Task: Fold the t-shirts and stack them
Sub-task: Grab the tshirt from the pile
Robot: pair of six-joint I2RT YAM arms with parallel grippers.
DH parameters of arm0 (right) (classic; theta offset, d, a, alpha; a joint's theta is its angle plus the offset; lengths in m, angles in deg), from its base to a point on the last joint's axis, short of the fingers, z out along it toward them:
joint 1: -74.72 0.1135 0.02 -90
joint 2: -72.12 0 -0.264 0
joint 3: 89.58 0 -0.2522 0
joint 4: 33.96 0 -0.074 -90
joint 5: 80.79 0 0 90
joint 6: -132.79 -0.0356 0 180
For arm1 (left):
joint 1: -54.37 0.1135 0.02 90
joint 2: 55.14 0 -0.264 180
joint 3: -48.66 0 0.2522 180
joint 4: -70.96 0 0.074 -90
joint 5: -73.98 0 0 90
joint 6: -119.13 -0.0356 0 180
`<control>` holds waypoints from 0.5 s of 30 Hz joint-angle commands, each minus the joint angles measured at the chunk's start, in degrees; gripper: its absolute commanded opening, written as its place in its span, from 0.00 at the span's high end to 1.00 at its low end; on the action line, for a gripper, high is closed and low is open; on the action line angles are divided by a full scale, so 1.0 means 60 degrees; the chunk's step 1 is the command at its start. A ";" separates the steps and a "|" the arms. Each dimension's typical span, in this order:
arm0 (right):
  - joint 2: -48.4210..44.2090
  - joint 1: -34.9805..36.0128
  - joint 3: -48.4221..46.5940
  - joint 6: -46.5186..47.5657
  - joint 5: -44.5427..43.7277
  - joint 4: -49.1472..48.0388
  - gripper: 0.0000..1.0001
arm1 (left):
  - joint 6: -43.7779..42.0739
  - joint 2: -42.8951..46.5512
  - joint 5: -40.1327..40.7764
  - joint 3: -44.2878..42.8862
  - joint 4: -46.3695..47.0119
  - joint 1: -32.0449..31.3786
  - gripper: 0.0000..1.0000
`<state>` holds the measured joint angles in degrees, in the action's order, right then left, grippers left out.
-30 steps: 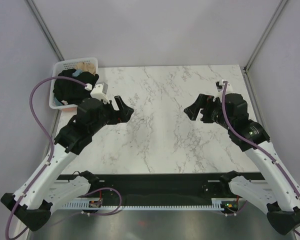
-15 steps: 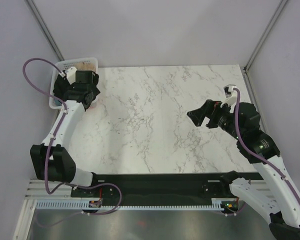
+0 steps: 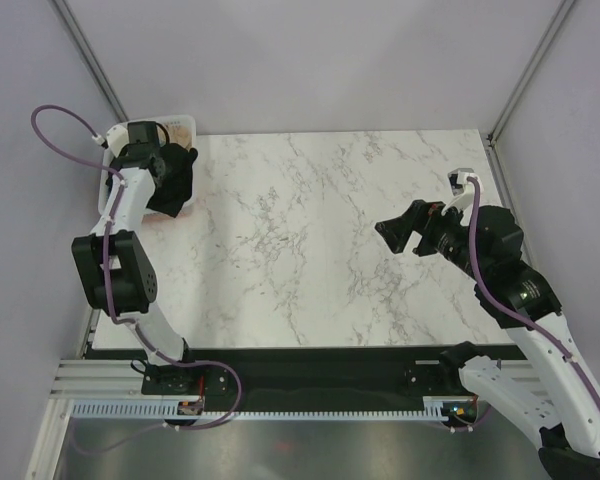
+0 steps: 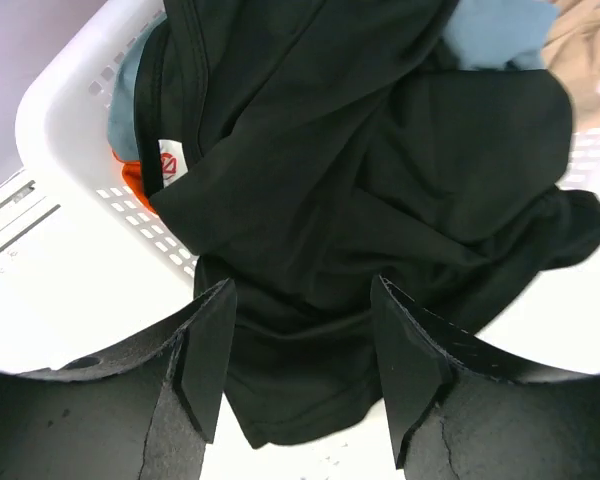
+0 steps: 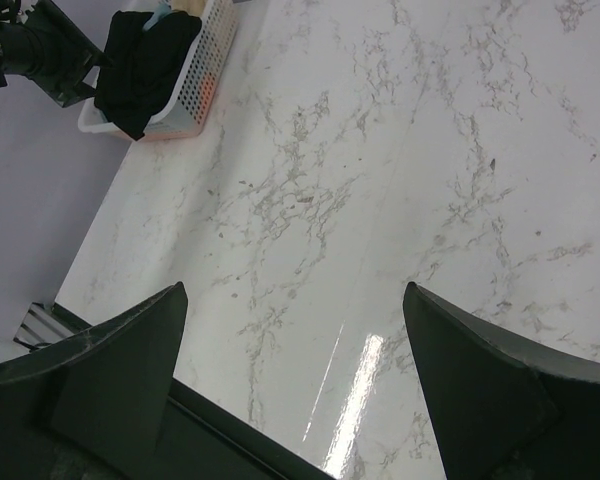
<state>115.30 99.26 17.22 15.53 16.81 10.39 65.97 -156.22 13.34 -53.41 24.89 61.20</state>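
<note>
Black fabric first: the black t-shirt lies crumpled in the white basket, on top of a blue shirt and a tan shirt. Its loose edge spills over the rim, straight ahead of the left gripper and framed between its parted, empty jaws. The heap shows no clear long axis. The right gripper, jaws spread wide and empty, hangs over the marble table, well apart. The pick looks like the left arm's.

Marble table, plain grey walls
</note>
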 commanded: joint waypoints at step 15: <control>0.0435 0.0027 -0.0069 0.0311 -0.0036 -0.0542 0.02 | -0.0867 -0.0807 -0.1934 -0.0456 0.1460 0.0693 0.98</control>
<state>117.86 99.26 17.22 16.73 16.65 9.93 62.21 -162.40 5.56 -53.68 30.35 65.53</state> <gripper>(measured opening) 0.980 0.045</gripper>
